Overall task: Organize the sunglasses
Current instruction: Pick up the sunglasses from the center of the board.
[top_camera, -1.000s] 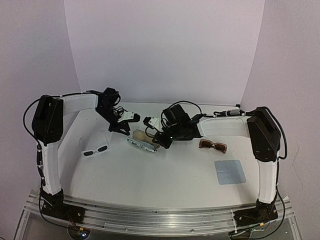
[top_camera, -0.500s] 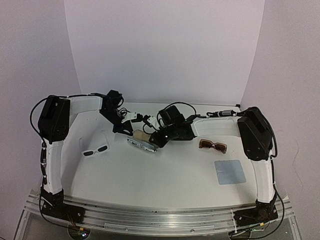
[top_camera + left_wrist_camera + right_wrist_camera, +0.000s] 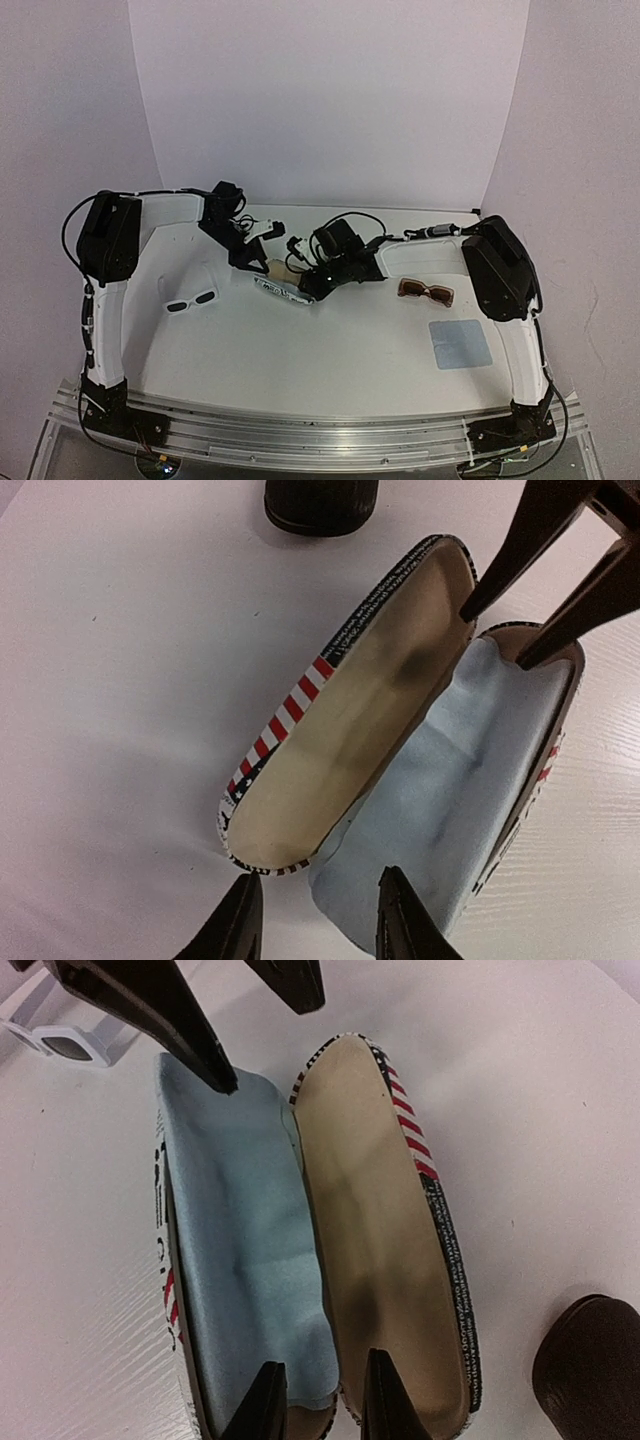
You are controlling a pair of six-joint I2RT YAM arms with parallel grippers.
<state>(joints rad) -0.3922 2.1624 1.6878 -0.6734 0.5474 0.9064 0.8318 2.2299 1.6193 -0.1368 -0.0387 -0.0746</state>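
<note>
Case, striped, lying open on table: tan lining in one half, blue cloth in the other. Left gripper spread apart over near end. Right gripper part open over hinge at far end. Dark case beyond, partly cut off.

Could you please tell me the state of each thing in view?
striped case: open, lying flat
cloth in case: lining one half
white sunglasses: loose on table
brown sunglasses: loose on table
spare cloth: spread flat
left gripper: open
right gripper: part open over striped case
</note>
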